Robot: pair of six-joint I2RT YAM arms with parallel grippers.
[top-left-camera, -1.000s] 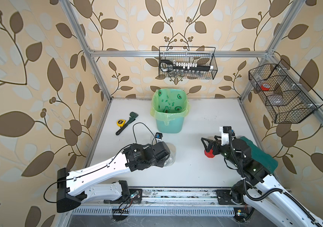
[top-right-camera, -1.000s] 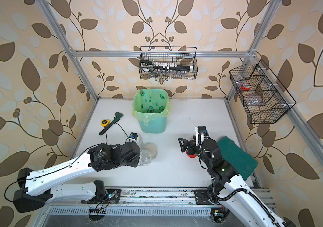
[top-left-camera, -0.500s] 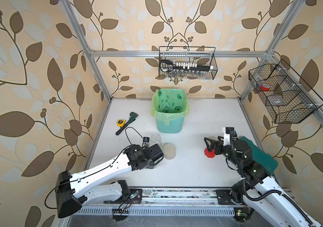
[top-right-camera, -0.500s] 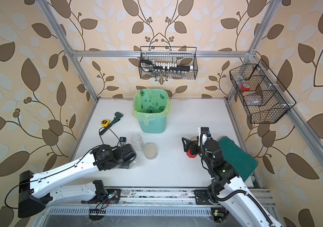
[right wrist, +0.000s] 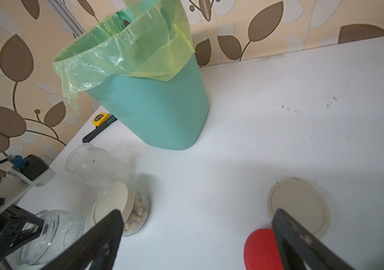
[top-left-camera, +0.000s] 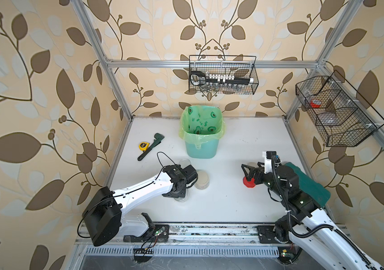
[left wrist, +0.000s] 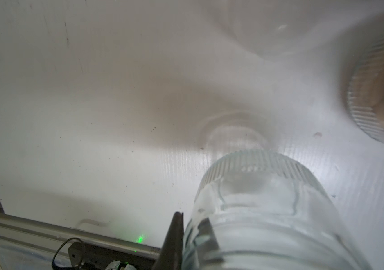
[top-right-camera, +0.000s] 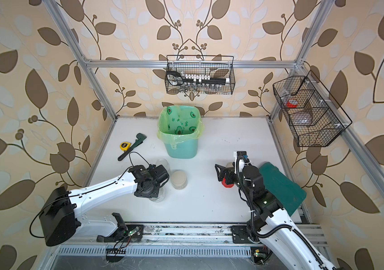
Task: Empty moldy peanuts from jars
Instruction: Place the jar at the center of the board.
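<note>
I reckon this is about two thirds done. The tall jar (right wrist: pixel 88 163) sits open and empty near the bin (right wrist: pixel 151 105). The left fingers (left wrist: pixel 172 240) are pinching the wall of a short ribbed jar (left wrist: pixel 268 210) at the front of the counter (right wrist: pixel 280 117), one finger inside and one outside. That jar has no lid and looks empty too. Can't tell if it's resting on the counter or held just above it. The last short jar (right wrist: pixel 125 210) has its beige lid on, and the moldy peanuts (right wrist: pixel 137 210) are all in there, just beside the other two jars. On the other side, the right fingers (right wrist: pixel 97 240) are spread wide with nothing in them, hovering over a red lid (right wrist: pixel 263 247) and a loose beige lid (right wrist: pixel 298 205) lying flat. What's left: pop that last lid and tip the nuts into the bin.
</note>
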